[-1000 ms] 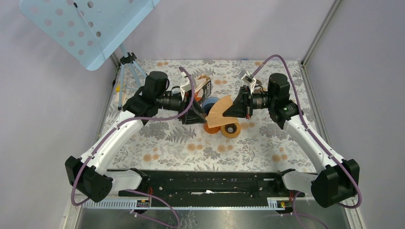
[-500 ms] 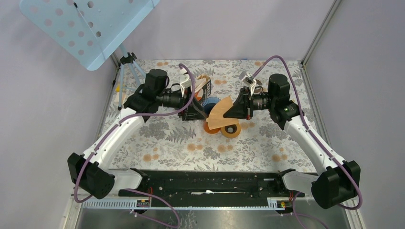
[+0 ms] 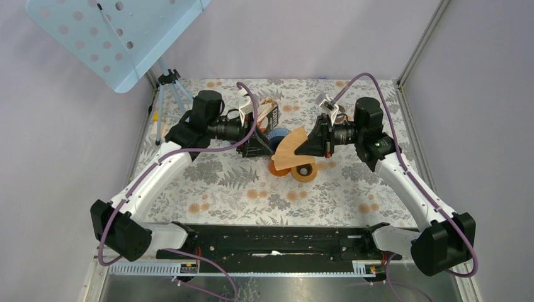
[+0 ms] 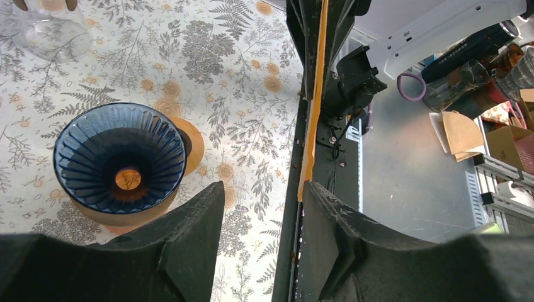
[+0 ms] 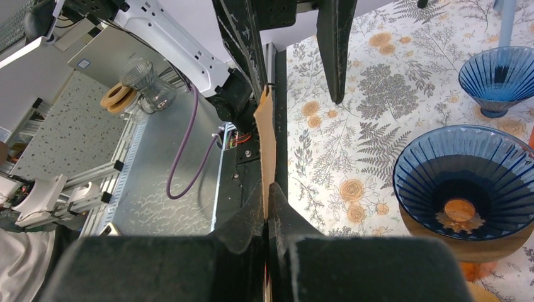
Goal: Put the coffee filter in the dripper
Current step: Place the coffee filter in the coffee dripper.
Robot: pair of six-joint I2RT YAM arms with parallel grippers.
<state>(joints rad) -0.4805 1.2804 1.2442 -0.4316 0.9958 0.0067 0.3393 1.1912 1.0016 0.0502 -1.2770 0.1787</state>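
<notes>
My right gripper (image 3: 306, 143) is shut on a brown paper coffee filter (image 3: 289, 150) and holds it upright above the table. In the right wrist view the filter (image 5: 267, 135) stands edge-on between the shut gripper (image 5: 266, 189). A blue ribbed dripper (image 5: 467, 182) on an orange-brown base sits below and to the right. My left gripper (image 3: 259, 146) is open and empty, facing the filter. In the left wrist view the filter (image 4: 313, 107) stands just inside the right finger of that gripper (image 4: 263, 189). The dripper (image 4: 119, 157) lies to its left.
A second blue dripper (image 5: 500, 75) stands farther back and shows in the top view (image 3: 279, 134). A roll of tape (image 3: 304, 172) lies by the orange base (image 3: 275, 168). A glass carafe (image 4: 44, 31), a brown package (image 3: 269, 113) and a small tripod (image 3: 171, 88) stand behind.
My left gripper has shifted a little toward the far side, near the filter's edge. My right gripper still holds the filter in about the same place.
</notes>
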